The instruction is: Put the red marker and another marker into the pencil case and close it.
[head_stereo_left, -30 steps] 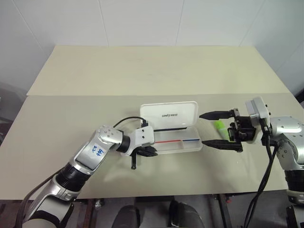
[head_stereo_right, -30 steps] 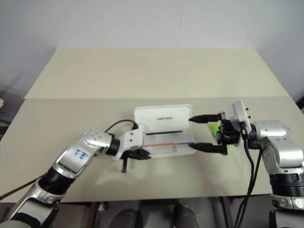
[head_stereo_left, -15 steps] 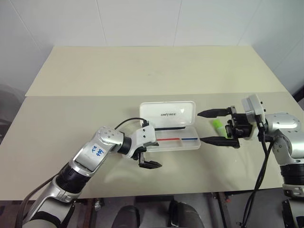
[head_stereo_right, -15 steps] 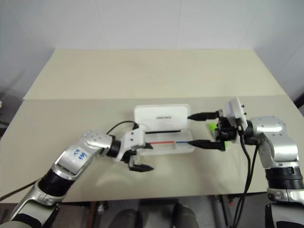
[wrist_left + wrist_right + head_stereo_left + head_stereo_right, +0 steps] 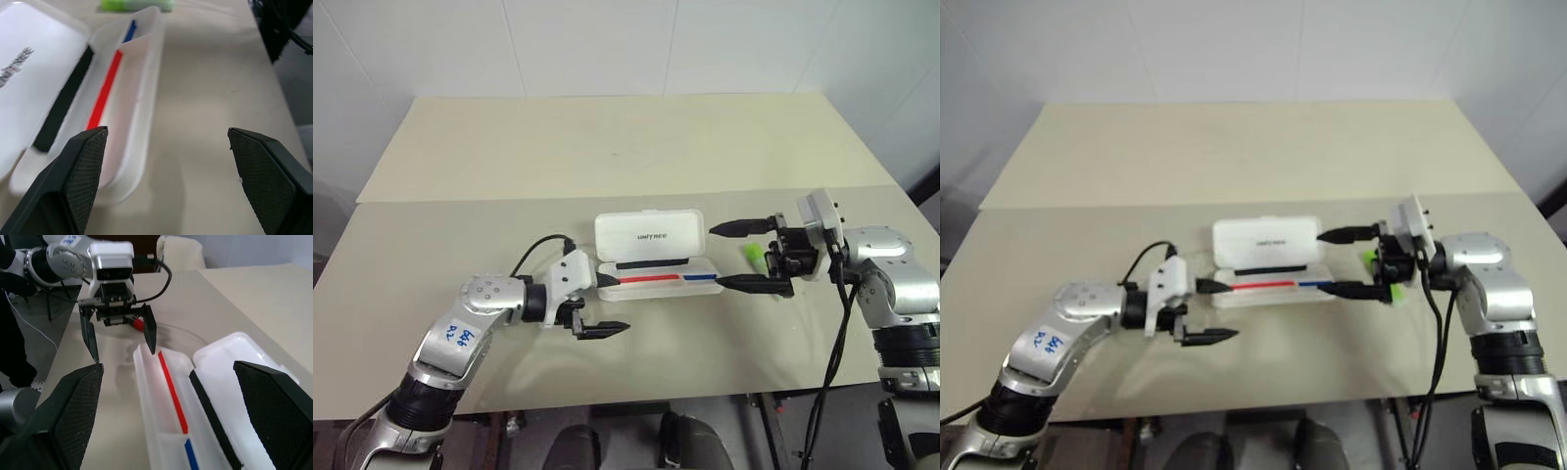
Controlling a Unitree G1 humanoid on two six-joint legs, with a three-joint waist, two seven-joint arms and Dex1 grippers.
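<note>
The pencil case [image 5: 648, 235] lies open mid-table, its white lid up at the back and its tray [image 5: 142, 98] showing red, blue and black lines. My left gripper [image 5: 611, 305] is open at the case's left end, one fingertip at the tray's corner and the other over bare table, with nothing between them. A bit of red [image 5: 138, 324], apparently the red marker, peeks out on the table under that gripper's base; the rest is hidden. The lime-green marker [image 5: 756, 257] lies just right of the case. My right gripper [image 5: 716, 256] is open around the case's right end, the green marker behind its fingertips.
The beige table [image 5: 607, 147] is two tops joined by a seam behind the case, with a white wall beyond. Its front edge [image 5: 636, 397] runs close below the left gripper. A black cable [image 5: 533, 250] loops off the left wrist.
My left gripper went from shut to open and empty, and drew back to the left of the case. The right gripper stayed open. The camera shifted.
</note>
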